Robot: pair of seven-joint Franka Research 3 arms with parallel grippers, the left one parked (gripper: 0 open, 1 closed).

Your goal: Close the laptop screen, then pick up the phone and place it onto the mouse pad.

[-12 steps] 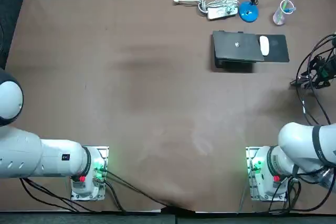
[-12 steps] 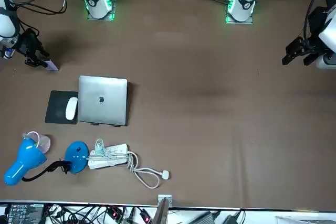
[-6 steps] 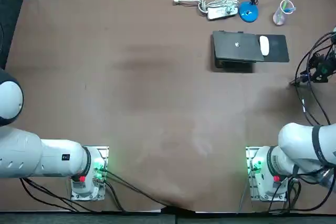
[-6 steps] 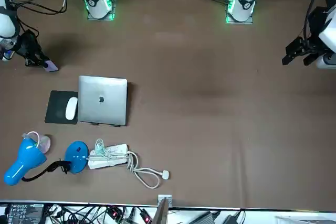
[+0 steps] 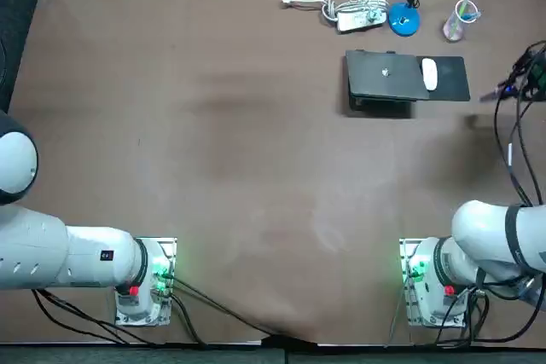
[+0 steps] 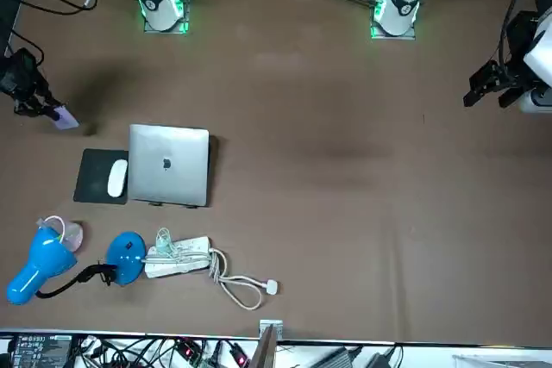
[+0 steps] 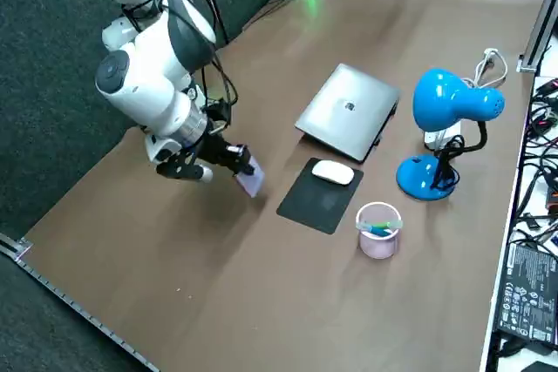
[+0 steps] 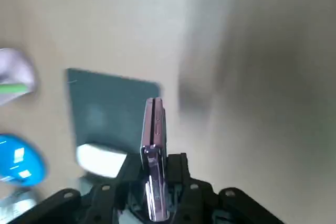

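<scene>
- phone [image 7: 249,178] up off the table [image 5: 256,125] here, held in the air near the mouse pad [image 7: 312,202], out past the pad's edge farthest from the laptop [image 7: 347,112].
- right gripper [image 7: 230,160] has it: jaws closed down to the phone's thickness, one finger flat on each face, a firm pinch.
- wrist view confirms it: phone [image 8: 155,124] seen edge-on, sticking out from between the two dark fingers [image 8: 178,166], with the mouse pad [image 8: 113,108] on the table beyond it.
- from the front, phone [image 6: 65,116] and its shadow sit apart on the brown surface, so it is not resting on anything, and not over the pad [image 6: 93,176] either.
- mouse pad is dark and lies flat; a white mouse [image 7: 333,173] sits on the half nearest the laptop, the rest of the pad bare.
- laptop lid is down, silver shell flat on the table, touching or just beside the pad's edge; from overhead [image 5: 386,77] i can't tell which.
- beyond the pad, on the far side from the robot: a pink cup [image 7: 378,231] and a blue desk lamp [image 7: 453,102], both near the pad but clear of it.
- white power strip [image 5: 358,16] with its coiled cable lies further along from the lamp, well apart from the pad.
</scene>
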